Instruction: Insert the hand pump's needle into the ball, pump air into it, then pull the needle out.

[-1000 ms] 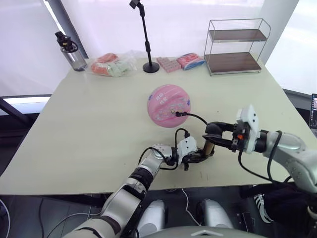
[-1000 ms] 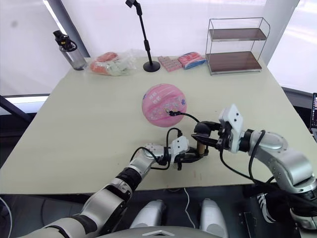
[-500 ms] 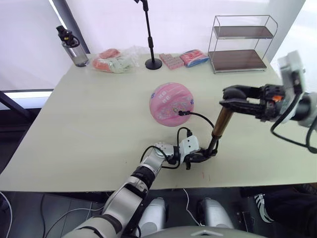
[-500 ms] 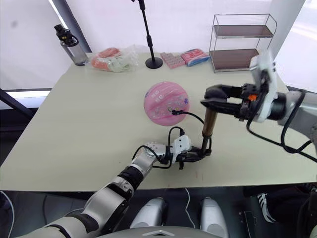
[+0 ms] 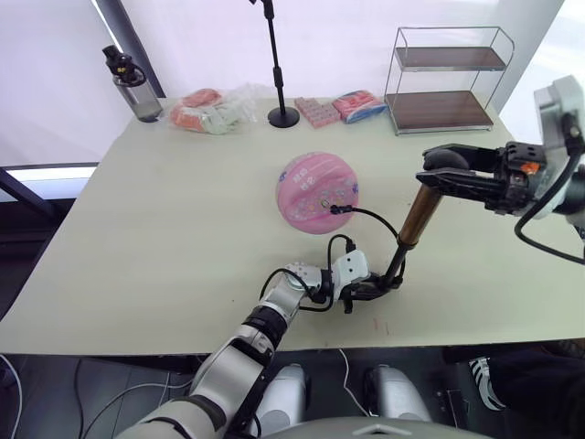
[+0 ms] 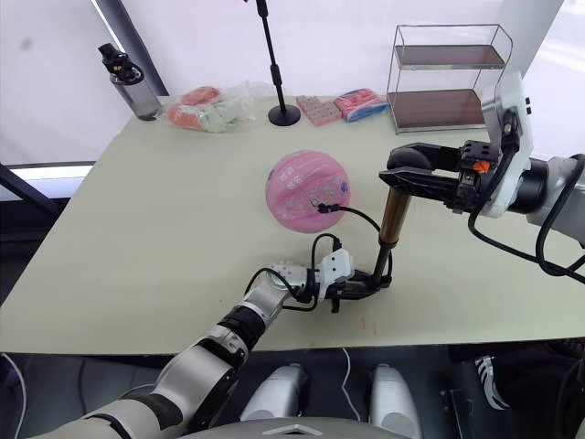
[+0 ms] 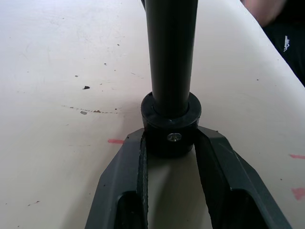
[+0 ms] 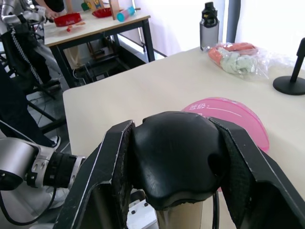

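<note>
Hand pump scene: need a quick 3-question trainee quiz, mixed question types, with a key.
1. True or false: the needle is in the ball.
2. Which part of the hand pump does the left gripper clamp? A) the handle B) the black base cap C) the hose
3. Fill in: the right gripper is closed on the pump's black ____.

Key
1. True: the hose's end fitting sits against the ball's near side.
2. B: the fingers pin the base cap against the table.
3. Handle, raised at the top of the tilted barrel.
</note>
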Robot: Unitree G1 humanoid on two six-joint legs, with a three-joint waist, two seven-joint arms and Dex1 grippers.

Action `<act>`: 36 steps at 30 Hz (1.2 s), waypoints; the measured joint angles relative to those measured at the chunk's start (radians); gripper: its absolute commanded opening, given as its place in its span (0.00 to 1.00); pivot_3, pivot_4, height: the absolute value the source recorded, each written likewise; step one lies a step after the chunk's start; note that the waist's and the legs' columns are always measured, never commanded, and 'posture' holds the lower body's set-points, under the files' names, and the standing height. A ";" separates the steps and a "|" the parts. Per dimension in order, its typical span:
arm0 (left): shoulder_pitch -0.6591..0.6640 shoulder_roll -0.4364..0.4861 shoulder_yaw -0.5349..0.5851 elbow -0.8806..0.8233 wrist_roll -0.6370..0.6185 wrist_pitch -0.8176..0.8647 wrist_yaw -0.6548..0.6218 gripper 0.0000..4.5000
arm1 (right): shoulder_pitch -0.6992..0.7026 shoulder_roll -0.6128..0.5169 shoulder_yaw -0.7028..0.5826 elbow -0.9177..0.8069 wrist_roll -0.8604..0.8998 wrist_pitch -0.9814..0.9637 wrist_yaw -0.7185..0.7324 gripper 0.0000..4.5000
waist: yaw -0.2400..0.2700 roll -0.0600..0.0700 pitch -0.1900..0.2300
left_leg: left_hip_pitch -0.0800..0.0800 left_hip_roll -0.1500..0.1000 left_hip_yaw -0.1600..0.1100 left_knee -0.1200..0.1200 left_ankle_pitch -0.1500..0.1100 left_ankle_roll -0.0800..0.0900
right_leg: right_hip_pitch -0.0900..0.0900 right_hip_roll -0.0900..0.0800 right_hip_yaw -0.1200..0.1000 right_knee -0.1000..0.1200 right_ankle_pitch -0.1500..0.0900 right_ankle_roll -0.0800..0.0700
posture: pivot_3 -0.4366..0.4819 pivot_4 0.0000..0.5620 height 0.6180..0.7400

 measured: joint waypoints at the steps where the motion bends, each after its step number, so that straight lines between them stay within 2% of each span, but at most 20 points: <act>1: 0.000 0.000 0.000 0.000 0.000 0.000 0.003 0.24 | 0.027 0.011 0.009 -0.004 -0.014 -0.012 0.003 0.42 | 0.000 0.000 0.000 | 0.000 0.000 0.000 0.000 0.000 0.000 | 0.000 0.000 0.000 0.000 0.000 0.000 | 0.48 0.27 0.93; 6: 0.001 0.001 0.000 0.004 0.001 0.000 0.007 0.24 | 0.107 0.050 0.059 -0.015 -0.103 -0.085 0.027 0.42 | -0.002 0.000 -0.002 | 0.002 0.000 0.000 0.000 0.000 0.000 | 0.002 0.000 0.000 0.000 0.000 0.000 | 0.48 0.27 0.93; 14: 0.004 0.003 -0.004 0.005 0.004 0.000 0.012 0.24 | 0.236 0.114 0.213 0.021 -0.326 -0.277 0.098 0.42 | -0.002 -0.001 -0.006 | 0.003 0.001 0.000 0.000 0.000 0.000 | 0.002 0.000 0.000 0.000 0.000 0.000 | 0.48 0.27 0.93; 21: 0.004 0.003 -0.008 0.006 0.010 0.000 0.016 0.24 | 0.301 0.155 0.298 0.069 -0.468 -0.412 0.121 0.42 | -0.002 -0.001 -0.009 | 0.004 0.001 0.000 0.000 0.000 0.000 | 0.004 0.000 0.000 0.000 0.000 0.000 | 0.48 0.27 0.93; 27: 0.003 0.003 -0.008 0.006 0.011 0.000 0.016 0.24 | 0.288 0.155 0.291 0.068 -0.472 -0.428 0.142 0.42 | -0.002 0.000 -0.009 | 0.004 0.001 -0.001 0.000 0.000 0.000 | 0.004 0.000 -0.001 0.000 0.000 0.000 | 0.48 0.27 0.93; 36: -0.001 -0.002 -0.004 0.002 -0.001 -0.001 0.006 0.24 | 0.153 0.076 0.186 0.063 -0.299 -0.228 0.153 0.42 | 0.000 0.003 0.001 | 0.001 -0.001 -0.001 0.000 0.000 0.000 | 0.002 -0.001 -0.001 -0.001 0.000 0.000 | 0.48 0.27 0.93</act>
